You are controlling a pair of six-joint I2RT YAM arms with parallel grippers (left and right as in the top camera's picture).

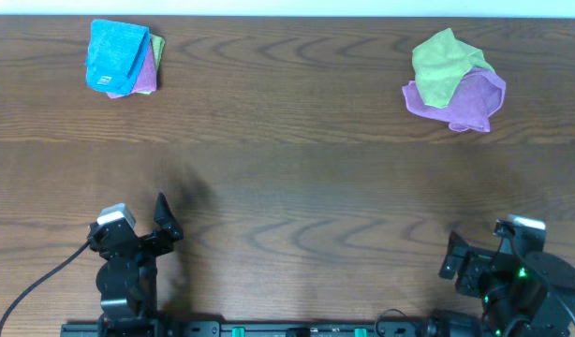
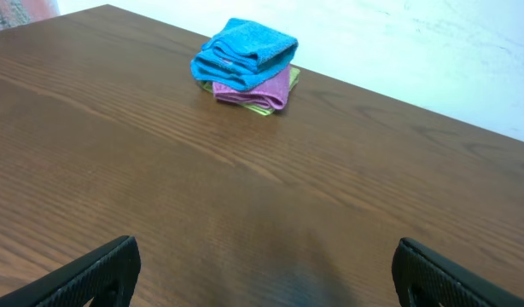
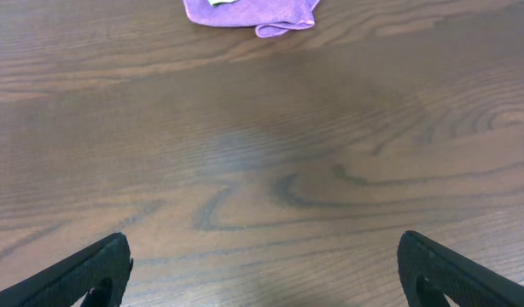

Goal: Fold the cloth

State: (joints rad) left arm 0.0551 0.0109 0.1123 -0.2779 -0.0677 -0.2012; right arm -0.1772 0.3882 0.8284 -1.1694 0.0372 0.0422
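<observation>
- Nearest on the left, the left gripper (image 2: 266, 275) hovers above the table at the near edge with its two black fingers (image 2: 100, 271) spread wide over bare wood, holding nothing.
- Nearest on the right, the right gripper (image 3: 262, 273) sits the same way at the near edge, its fingers (image 3: 83, 275) wide apart and gripping nothing.
- Ahead of both, the dark brown wood-grain table (image 1: 287, 159) runs bare from the grippers to the cloths at the far side.
- Far left, the bright sky-blue microfibre towel (image 1: 114, 54) lies in a compact, layered bundle, well away from either gripper.
- It rests on a flat purple cloth (image 2: 264, 90) (touching it, and covering most of it).
- A flat yellow-green cloth (image 2: 262, 109) shows only as a thin edge at the bottom of that stack.
- Far right, well apart from the towel, a crumpled yellow-green cloth (image 1: 442, 64) lies partly on a crumpled purple cloth (image 1: 473, 101).
- The right wrist view catches only the near part of that purple one and a sliver of the yellow-green one.
- Beyond the far table edge, the left wrist view shows a pale wall (image 2: 433, 43).
</observation>
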